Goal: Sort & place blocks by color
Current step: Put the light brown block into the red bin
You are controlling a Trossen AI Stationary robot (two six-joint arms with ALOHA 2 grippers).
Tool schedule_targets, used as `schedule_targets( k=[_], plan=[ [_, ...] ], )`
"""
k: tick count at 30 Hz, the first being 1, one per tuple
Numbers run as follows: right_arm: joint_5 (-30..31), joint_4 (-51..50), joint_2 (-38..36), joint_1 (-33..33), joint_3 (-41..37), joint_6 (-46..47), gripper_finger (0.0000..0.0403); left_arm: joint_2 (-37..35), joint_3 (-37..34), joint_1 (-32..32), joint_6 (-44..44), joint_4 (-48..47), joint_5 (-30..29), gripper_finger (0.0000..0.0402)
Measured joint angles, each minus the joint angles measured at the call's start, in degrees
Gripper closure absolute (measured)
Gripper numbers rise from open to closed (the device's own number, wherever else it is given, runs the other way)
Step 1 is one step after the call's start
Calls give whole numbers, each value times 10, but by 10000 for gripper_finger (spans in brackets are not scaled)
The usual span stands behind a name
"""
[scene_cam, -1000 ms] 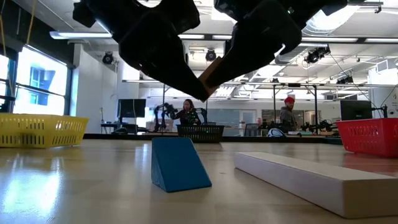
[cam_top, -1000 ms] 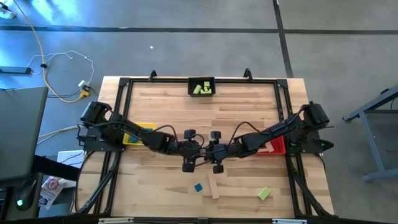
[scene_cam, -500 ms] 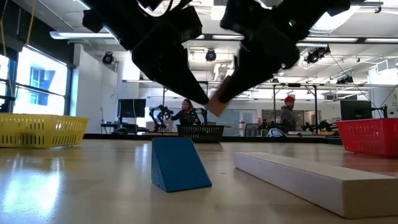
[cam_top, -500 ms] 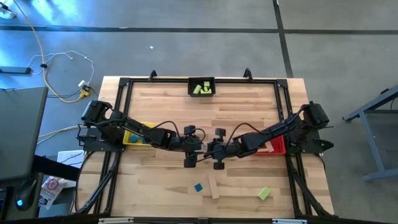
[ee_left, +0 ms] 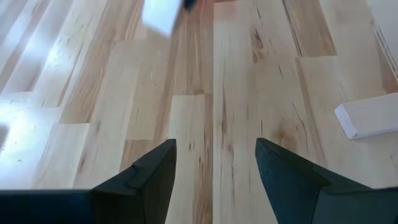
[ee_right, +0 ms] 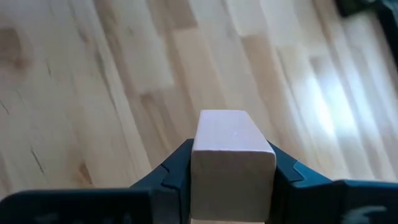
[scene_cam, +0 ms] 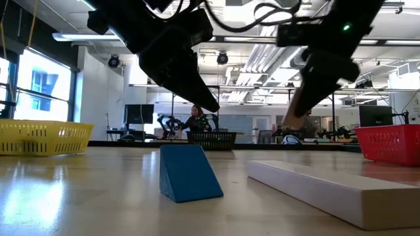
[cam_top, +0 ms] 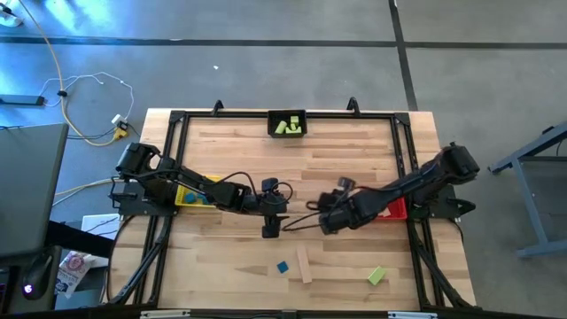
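Green blocks (cam_top: 286,127) in black bin (cam_top: 286,113); right end effector (ee_right: 231,180) clamping wood block (ee_right: 231,155), left end effector (ee_left: 214,163) agape.

Two dark, matte black jointed arms, thick rounded housings at each joint. Thin black cables looping loosely along the links. Each pincer (ee_left: 214,168) ending in angular, dark wedge-shaped fingers (ee_right: 171,171) with flat faceted faces.
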Motion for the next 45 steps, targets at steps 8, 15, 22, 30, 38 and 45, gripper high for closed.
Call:
schedule_targets(
  k=[8, 15, 22, 30, 38, 45],
  plan=[
    [27, -169, -60, 39, 0, 163, 301, 0, 0, 0, 0, -2, -1, 195],
    [-13, -317, -90, 64, 0, 270, 301, 0, 0, 0, 0, -4, -1, 194],
    [-124, -405, -95, 65, -1, 323, 301, 0, 0, 0, 0, -8, -1, 194],
    [-243, -411, -95, 59, -43, 329, 301, 0, 0, 0, 0, -8, -1, 194],
    [-332, -408, -95, 59, -103, 326, 301, 0, 0, 0, 0, -8, -1, 194],
    [-345, -397, -94, 59, -152, 352, 270, 0, 0, 0, 0, -8, -1, 195]
  ],
)
